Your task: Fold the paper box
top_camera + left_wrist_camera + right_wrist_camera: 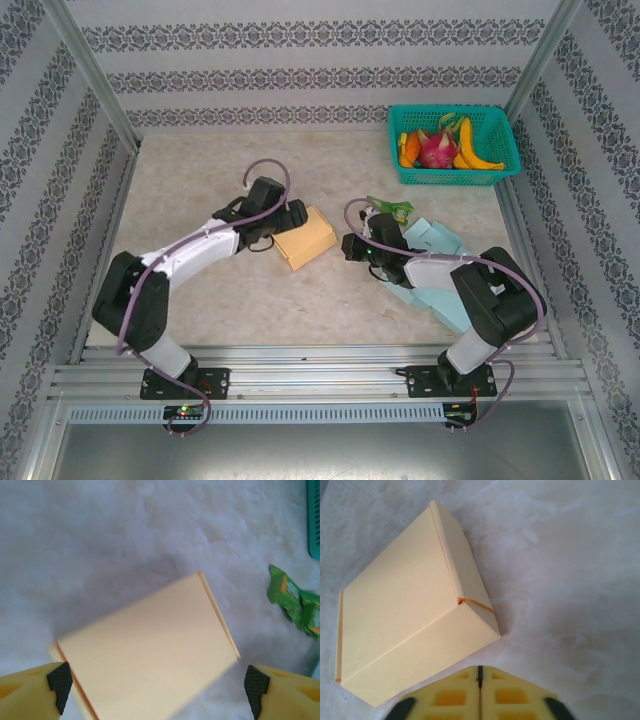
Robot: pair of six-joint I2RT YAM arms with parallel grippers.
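Observation:
The pale orange paper box (306,238) lies closed on the table between the two arms. In the left wrist view the box (150,647) sits below and between the fingers, whose black pads (59,686) are spread wide. My left gripper (157,690) is open over the box's back left part, and it reaches the box's left edge in the top view (288,222). My right gripper (480,676) is shut with nothing in it, its tips just short of the box's corner (415,625). In the top view the right gripper (350,246) is to the right of the box.
A green basket (505,140) holding fruit stands at the back right. A green snack packet (392,208) lies behind the right gripper, also in the left wrist view (295,604). Light-blue paper sheets (436,240) lie under the right arm.

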